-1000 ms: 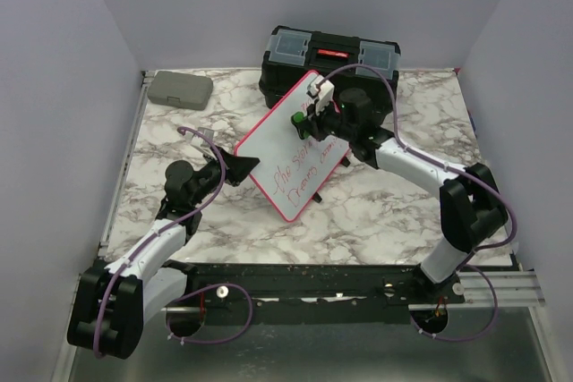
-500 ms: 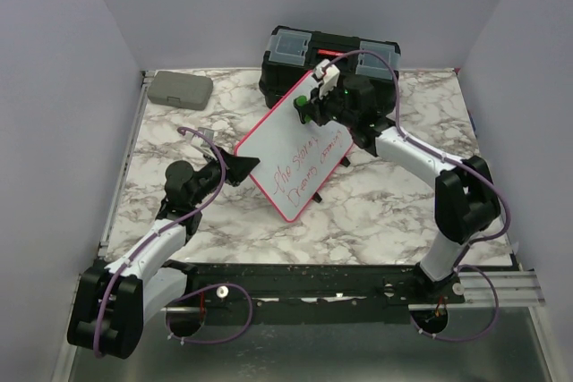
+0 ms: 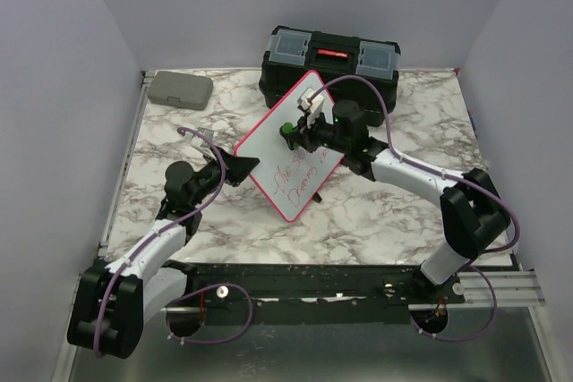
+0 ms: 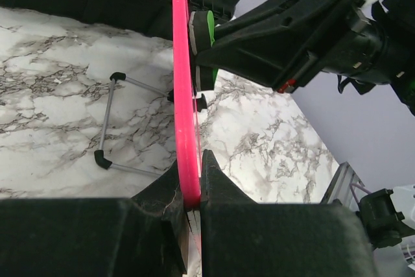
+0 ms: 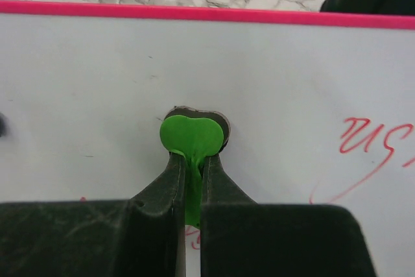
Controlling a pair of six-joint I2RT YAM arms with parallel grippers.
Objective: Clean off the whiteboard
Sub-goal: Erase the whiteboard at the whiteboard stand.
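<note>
The whiteboard (image 3: 269,145), white with a pink-red frame, stands tilted at mid table, with red handwriting (image 3: 295,174) on its lower half. My left gripper (image 3: 240,165) is shut on the board's left frame edge; in the left wrist view the pink frame (image 4: 183,95) runs up from between my left gripper's (image 4: 192,183) jaws. My right gripper (image 3: 295,134) is shut on a green eraser (image 3: 286,130) and presses it flat on the board's face. The right wrist view shows the eraser (image 5: 192,134) in my right gripper (image 5: 192,157), with red writing (image 5: 369,144) to the right.
A black toolbox (image 3: 331,55) stands right behind the whiteboard. A small grey case (image 3: 179,89) lies at the back left. The board's wire stand legs (image 4: 107,128) rest on the marble table (image 3: 385,212) behind the board.
My right gripper swept the eraser up toward the board's top corner, then down and left to the middle of the board. The left gripper and the board have stayed put.
</note>
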